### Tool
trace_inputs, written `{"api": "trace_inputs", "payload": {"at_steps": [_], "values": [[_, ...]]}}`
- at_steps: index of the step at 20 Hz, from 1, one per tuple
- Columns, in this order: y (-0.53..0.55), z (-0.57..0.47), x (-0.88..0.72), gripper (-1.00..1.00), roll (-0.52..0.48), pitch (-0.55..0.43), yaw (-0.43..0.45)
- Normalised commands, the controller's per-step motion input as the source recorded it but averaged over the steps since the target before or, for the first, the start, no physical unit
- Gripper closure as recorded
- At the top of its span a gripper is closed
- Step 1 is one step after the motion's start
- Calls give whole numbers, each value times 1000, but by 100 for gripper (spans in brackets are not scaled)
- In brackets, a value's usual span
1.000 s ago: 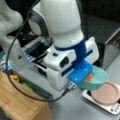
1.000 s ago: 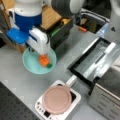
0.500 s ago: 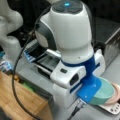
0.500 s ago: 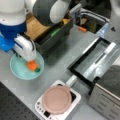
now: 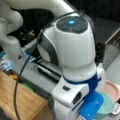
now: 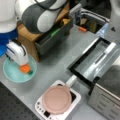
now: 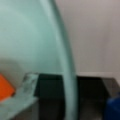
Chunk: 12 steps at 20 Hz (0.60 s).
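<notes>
holding the pale green bowl by its rim, gripper low at an orange piece

at a front view's left edge, the white gripper hangs low over the shallow pale green round bowl, which it holds by the rim above the grey table. directly under its tip lies a small orange block-shaped object with a bit of green at its lower right side, inside the bowl and towards the bowl's right side. the gripper's tip meets the top of the orange object; the fingers are around the bowl's rim, not around it

in a front view the arm's big white and grey body fills most of the frame, and the pale green bowl shows only as a slice at the bottom right, beside a blue plastic part of the wrist; the orange object and the fingertips are hidden there. in the wrist view the bowl's rim sweeps down the middle as a blurred curve, and the orange object is cut off at the left edge, touching a pale grey finger. how far the fingers are apart cannot be told

well to the right of the bowl in a front view, a round pink pan rests on a white square induction cooker
</notes>
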Motion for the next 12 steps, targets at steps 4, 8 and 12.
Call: {"api": "trace_inputs", "payload": {"at_steps": [4, 8, 12], "values": [[-216, -18, 404, 100, -34, 181, 94], [-171, -31, 313, 100, -41, 141, 111], [-156, -99, 245, 100, -47, 106, 128]]}}
